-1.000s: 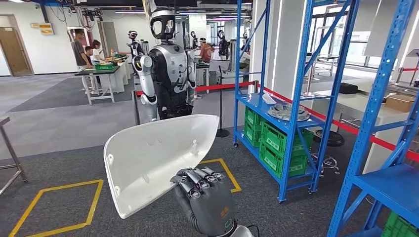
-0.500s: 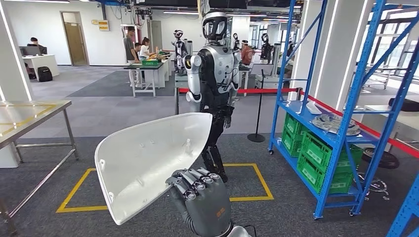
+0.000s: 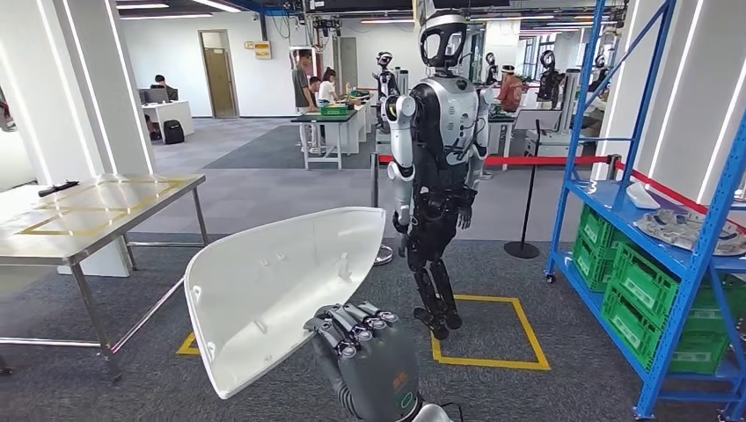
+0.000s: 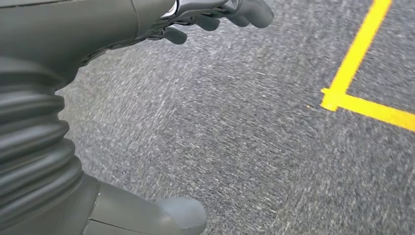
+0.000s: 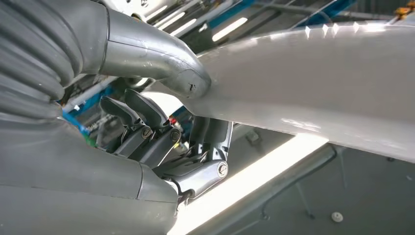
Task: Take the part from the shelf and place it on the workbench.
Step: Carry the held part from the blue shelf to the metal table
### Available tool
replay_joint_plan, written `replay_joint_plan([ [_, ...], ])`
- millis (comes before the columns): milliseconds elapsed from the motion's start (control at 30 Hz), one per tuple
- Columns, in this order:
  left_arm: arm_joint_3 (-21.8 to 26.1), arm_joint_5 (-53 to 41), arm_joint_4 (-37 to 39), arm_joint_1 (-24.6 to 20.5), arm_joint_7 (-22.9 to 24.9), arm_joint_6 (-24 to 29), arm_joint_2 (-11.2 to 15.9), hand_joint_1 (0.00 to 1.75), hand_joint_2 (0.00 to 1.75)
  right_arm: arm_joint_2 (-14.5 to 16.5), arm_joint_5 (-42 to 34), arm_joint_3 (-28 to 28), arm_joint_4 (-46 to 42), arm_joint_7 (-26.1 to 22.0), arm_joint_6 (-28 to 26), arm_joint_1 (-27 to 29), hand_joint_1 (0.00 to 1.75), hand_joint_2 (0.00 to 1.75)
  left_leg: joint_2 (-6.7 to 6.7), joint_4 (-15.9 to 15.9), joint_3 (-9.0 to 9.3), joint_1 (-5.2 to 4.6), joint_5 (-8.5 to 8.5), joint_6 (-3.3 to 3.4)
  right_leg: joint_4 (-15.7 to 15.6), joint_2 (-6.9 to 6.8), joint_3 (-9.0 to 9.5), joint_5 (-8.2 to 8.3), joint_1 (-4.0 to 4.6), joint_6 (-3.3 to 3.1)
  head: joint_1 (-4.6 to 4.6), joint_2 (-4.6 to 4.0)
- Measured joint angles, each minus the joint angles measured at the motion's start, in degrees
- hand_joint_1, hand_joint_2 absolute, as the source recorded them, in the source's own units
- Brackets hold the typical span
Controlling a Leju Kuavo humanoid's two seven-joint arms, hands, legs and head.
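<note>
White part (image 3: 277, 294) gripped above right hand (image 3: 374, 360).

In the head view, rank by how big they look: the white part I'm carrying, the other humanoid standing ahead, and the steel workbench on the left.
1. white part, nearest the camera
2. steel workbench, cut by the frame edge, and humanoid: alike, not ranked

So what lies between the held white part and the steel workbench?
Only grey carpet and a bit of yellow floor tape, in the head view; the right hand grips the white part, apart from the workbench.

A second humanoid robot (image 3: 437, 158) stands by a yellow floor square (image 3: 489, 331), green crates (image 3: 651, 299) at right
</note>
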Motion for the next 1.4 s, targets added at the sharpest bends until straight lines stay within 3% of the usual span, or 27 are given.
replay_joint_plan([
  [67,0.0,-0.03,0.0,-0.03,-0.01,-0.01,0.02,0.0,1.75,-0.03,0.01,0.07,0.0,0.01,-0.07,0.34,1.69,1.75,0.65,5.68,-2.53,0.05,-1.91,-0.3,0.02,-1.6,-0.03,-0.1,0.11,-0.08,-0.05,0.0],
  [100,0.0,-0.04,0.01,0.0,0.0,-0.01,0.03,0.0,1.75,-0.03,0.02,0.12,0.0,0.01,-0.13,0.44,1.69,1.75,0.82,5.43,-2.22,0.05,-1.29,-0.37,0.04,-2.35,-0.03,-0.14,0.12,-0.05,-0.05,0.01],
  [133,0.0,-0.04,0.0,0.03,0.0,0.0,0.06,0.0,1.75,-0.03,0.04,0.18,0.0,0.03,-0.18,0.48,1.69,1.75,1.19,2.84,-0.72,0.04,0.2,-0.37,0.07,-3.08,0.02,-0.22,0.12,0.03,-0.06,0.01],
  [200,0.0,-0.07,-0.01,-0.03,0.0,-0.01,0.12,0.0,1.75,-0.03,0.15,0.29,0.0,0.1,-0.35,0.44,1.69,1.75,3.8,-5.43,4.03,-0.17,3.36,0.01,0.21,-4.44,0.26,-0.51,0.33,0.44,-0.07,0.01],
  [267,0.0,-0.1,-0.02,-0.18,-0.01,-0.03,0.14,0.0,1.75,-0.04,0.3,0.4,0.0,0.14,-0.45,0.31,1.69,1.75,5.65,-10.09,6.59,-0.44,4.51,0.8,0.32,-5.6,0.53,-0.82,0.66,1.02,0.06,0.0],
  [367,0.0,-0.12,-0.01,-0.18,-0.02,-0.04,0.11,0.0,1.75,-0.04,0.35,0.67,0.0,0.14,-0.46,0.0,1.69,1.75,3.85,-10.53,6.53,-0.4,4.71,1.88,0.38,-7.03,0.95,-1.21,0.68,1.92,0.25,0.0],
  [433,0.01,-0.13,-0.01,-0.22,-0.01,-0.07,0.07,0.0,1.75,-0.04,0.35,0.78,0.0,0.14,-0.51,-0.16,1.69,1.75,2.44,-10.88,6.65,-0.01,5.07,2.51,2.95,-4.47,0.06,-3.03,0.35,2.62,0.38,0.0],
  [500,0.01,-0.18,-0.01,-0.37,0.05,-0.11,0.06,0.0,1.75,-0.1,0.36,0.84,0.02,0.11,-0.47,-0.04,1.69,1.75,1.02,-10.97,6.5,0.23,5.3,2.9,9.97,-0.61,-3.28,-6.59,0.04,3.15,0.56,0.01],
  [567,0.01,-0.26,-0.01,-0.4,0.23,-0.13,0.07,0.0,1.75,-0.16,0.36,0.89,0.06,0.1,-0.37,0.26,1.69,1.75,-0.64,-10.83,6.22,0.25,5.38,3.01,16.44,0.65,-6.76,-8.67,-0.07,3.34,0.71,0.01],
  [600,0.02,-0.29,-0.01,-0.36,0.31,-0.14,0.07,0.0,1.75,-0.16,0.36,0.91,0.08,0.11,-0.36,0.35,1.69,1.75,-1.53,-10.72,6.13,0.25,5.41,2.99,16.87,0.79,-7.2,-8.08,-0.08,3.31,0.74,0.01],
  [667,0.04,-0.29,0.01,-0.32,0.36,-0.17,0.04,0.0,1.75,-0.16,0.36,0.94,0.09,0.11,-0.36,0.23,1.69,1.75,-3.23,-10.47,6.06,0.28,5.44,2.84,11.07,1.53,-4.69,-4.17,-0.16,3.05,0.81,0.0],
  [733,0.04,-0.29,0.0,-0.37,0.22,-0.18,0.01,0.0,1.75,-0.16,0.35,0.96,0.1,0.11,-0.36,-0.05,1.69,1.75,-4.78,-10.21,5.81,0.26,5.53,2.29,3.51,3.87,-1.26,-1.33,-0.28,2.72,0.82,0.0],
  [800,0.04,-0.28,-0.01,-0.35,-0.1,-0.18,0.05,0.0,1.75,-0.1,0.34,1.01,0.11,0.11,-0.31,-0.3,1.69,1.75,-6.05,-10.28,5.38,0.36,5.79,1.42,0.77,4.91,-0.16,-0.97,-0.11,2.42,0.74,0.0],
  [867,0.04,-0.27,-0.02,-0.18,-0.45,-0.17,0.2,0.0,1.75,0.15,0.34,1.11,0.11,0.1,-0.22,-0.65,1.69,1.75,-6.9,-10.59,4.92,0.52,6.15,0.59,0.45,3.55,-0.01,-0.6,-0.02,1.79,0.71,0.0],
  [933,0.04,-0.28,0.01,-0.13,-0.62,-0.17,0.28,0.0,1.75,0.65,0.35,1.23,0.11,0.1,-0.08,-1.12,1.69,1.75,-4.5,-8.78,3.71,0.31,4.97,0.1,-0.06,2.11,0.23,-0.15,-0.21,0.85,0.53,0.0],
  [1000,0.04,-0.36,0.03,-0.34,-0.62,-0.17,0.3,0.0,1.75,0.93,0.35,1.3,0.15,0.11,0.22,-1.33,1.69,1.75,-0.7,-2.41,0.74,0.12,1.5,-0.16,-0.27,0.49,0.25,-0.03,-0.14,0.26,0.27,0.0],
  [1067,0.04,-0.44,0.03,-0.45,-0.53,-0.17,0.36,0.0,1.75,0.99,0.34,1.36,0.32,0.1,0.47,-1.29,1.69,1.75,0.55,4.56,-2.42,0.21,-1.26,-0.45,-0.25,-1.18,0.22,-0.12,0.02,0.09,0.21,0.0],
  [1100,0.04,-0.47,0.03,-0.42,-0.47,-0.17,0.4,0.0,1.75,1.06,0.33,1.39,0.43,0.09,0.53,-1.26,1.69,1.75,0.74,5.66,-2.8,0.25,-1.26,-0.55,-0.23,-1.99,0.22,-0.17,0.05,0.09,0.2,0.0],
  [1133,0.04,-0.48,0.03,-0.39,-0.42,-0.17,0.44,0.0,1.75,1.15,0.33,1.41,0.52,0.09,0.54,-1.27,1.69,1.75,0.99,4.32,-1.92,0.27,-0.2,-0.61,-0.21,-2.77,0.26,-0.23,0.05,0.16,0.18,0.0],
  [1167,0.04,-0.49,0.02,-0.37,-0.38,-0.17,0.5,0.0,1.75,1.26,0.32,1.42,0.58,0.1,0.54,-1.3,1.69,1.75,1.57,0.92,0.04,0.27,1.54,-0.61,-0.16,-3.52,0.35,-0.33,0.04,0.3,0.16,0.0],
  [1233,0.04,-0.49,-0.01,-0.46,-0.35,-0.16,0.59,0.0,1.75,1.5,0.3,1.43,0.63,0.09,0.54,-1.44,1.69,1.75,4.05,-7.03,4.47,0.08,4.15,-0.14,0.07,-4.85,0.54,-0.71,0.26,0.82,0.15,0.0],
  [1300,0.04,-0.49,-0.02,-0.5,-0.37,-0.14,0.61,0.0,1.75,1.72,0.31,1.43,0.68,0.04,0.56,-1.71,1.69,1.75,5.13,-10.22,6.19,-0.15,4.7,0.73,0.23,-5.9,0.75,-1.01,0.61,1.4,0.27,0.0],
  [1367,0.04,-0.45,-0.02,-0.39,-0.43,-0.1,0.62,0.0,1.75,2.09,0.35,1.45,0.74,0.0,0.57,-1.99,1.69,1.75,3.76,-10.19,6.09,-0.16,4.91,1.54,0.17,-6.96,1.03,-1.17,0.68,1.98,0.4,0.01],
  [1400,0.04,-0.41,-0.02,-0.32,-0.48,-0.07,0.6,0.0,1.75,2.3,0.37,1.46,0.77,-0.01,0.58,-2.13,1.69,1.75,3.09,-10.31,6.09,-0.05,5.03,1.89,0.47,-6.59,1.05,-1.52,0.54,2.34,0.43,0.01],
])
